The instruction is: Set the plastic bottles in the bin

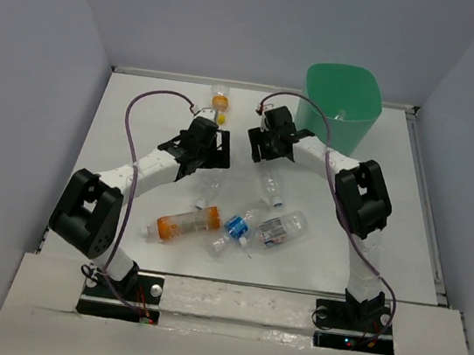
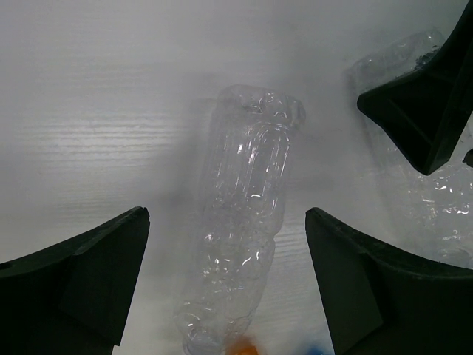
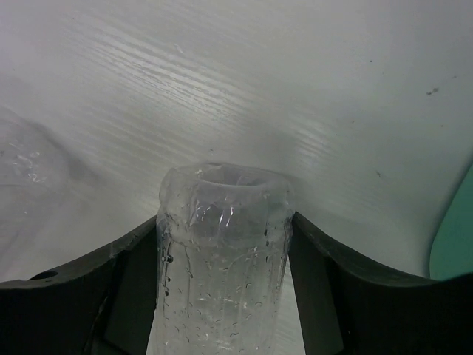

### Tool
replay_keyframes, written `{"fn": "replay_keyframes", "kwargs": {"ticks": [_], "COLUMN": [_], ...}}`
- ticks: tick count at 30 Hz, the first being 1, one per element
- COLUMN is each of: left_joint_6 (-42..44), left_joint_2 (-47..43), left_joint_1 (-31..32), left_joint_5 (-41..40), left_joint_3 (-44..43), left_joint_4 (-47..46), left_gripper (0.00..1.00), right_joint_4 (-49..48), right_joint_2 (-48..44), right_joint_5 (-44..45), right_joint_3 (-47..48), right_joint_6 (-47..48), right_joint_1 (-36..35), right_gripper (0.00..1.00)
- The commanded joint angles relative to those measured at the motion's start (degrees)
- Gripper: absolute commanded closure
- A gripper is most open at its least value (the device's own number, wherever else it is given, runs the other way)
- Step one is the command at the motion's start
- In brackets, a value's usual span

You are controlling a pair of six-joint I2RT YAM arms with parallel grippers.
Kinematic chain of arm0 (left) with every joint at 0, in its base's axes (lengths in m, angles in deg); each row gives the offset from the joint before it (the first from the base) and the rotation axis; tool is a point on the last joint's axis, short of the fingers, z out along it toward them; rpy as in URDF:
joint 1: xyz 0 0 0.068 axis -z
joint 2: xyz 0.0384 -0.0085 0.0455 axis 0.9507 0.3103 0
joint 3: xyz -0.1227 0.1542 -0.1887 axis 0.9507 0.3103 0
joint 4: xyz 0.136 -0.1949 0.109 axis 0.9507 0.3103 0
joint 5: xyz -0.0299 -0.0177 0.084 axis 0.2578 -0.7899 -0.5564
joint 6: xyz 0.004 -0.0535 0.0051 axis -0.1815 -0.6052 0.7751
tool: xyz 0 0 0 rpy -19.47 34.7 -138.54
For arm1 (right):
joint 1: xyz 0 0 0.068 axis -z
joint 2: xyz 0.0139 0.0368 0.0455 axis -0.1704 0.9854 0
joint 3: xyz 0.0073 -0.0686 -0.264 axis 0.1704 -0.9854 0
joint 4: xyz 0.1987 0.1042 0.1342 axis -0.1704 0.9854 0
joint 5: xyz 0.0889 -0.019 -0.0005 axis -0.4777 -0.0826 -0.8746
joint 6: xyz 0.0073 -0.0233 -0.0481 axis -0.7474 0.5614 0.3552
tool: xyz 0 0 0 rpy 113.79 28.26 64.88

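Bottle [image 3: 222, 288] pinched in right claw [image 3: 224, 220] (wrist view only), left claw [image 2: 228, 214] open over crumpled bottle [image 2: 247, 155]

Six bottles [image 1: 182, 223] (one bin [image 1: 354, 132])

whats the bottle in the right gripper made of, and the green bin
Clear crinkled bottle: thin transparent plastic, probably PET; the table shows through it and glossy highlights sit on its creases. Mint-green tapered bin: looks like opaque moulded plastic, smooth, evenly coloured.

We see the mint-green bin [image 1: 349, 131] standing upright at far right; clear bottles [image 1: 281, 228] lie clustered on the worktop [image 1: 138, 128], one orange-labelled.
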Motion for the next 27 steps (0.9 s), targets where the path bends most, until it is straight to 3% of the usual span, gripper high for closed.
{"fn": "replay_keyframes", "kwargs": {"ticks": [1,7,11,16,22,27], "left_joint_6": [0.0,1.3,1.6,2.5,2.9,2.8], "left_joint_2": [0.7,2.9,4.9,9.1,14.3,16.9], "left_joint_1": [0.1,0.0,-0.1,0.0,-0.1,-0.1], "left_joint_5": [0.2,2.4,2.1,0.9,1.0,0.5], "left_joint_3": [-2.1,-2.8,-3.9,-6.1,-8.6,-9.7], "left_joint_4": [-4.2,-5.3,-6.4,-7.5,-7.8,-8.4], "left_gripper": [0.03,0.03,0.03,0.04,0.12,0.28], "right_joint_4": [1.2,-2.6,-5.8,-7.5,-16.1,-18.9], "right_joint_2": [-0.3,-7.5,-16.8,-23.0,-24.4,-22.6], "right_joint_5": [1.9,4.7,5.0,11.9,24.3,22.5], "right_joint_3": [4.1,7.1,9.5,15.0,20.5,25.2], "right_joint_6": [0.8,3.2,3.4,9.3,20.6,18.5], "right_joint_1": [-1.1,-2.3,-2.9,-2.9,-0.5,6.4], "right_gripper": [0.51,0.52,0.53,0.55,0.55,0.56]}}
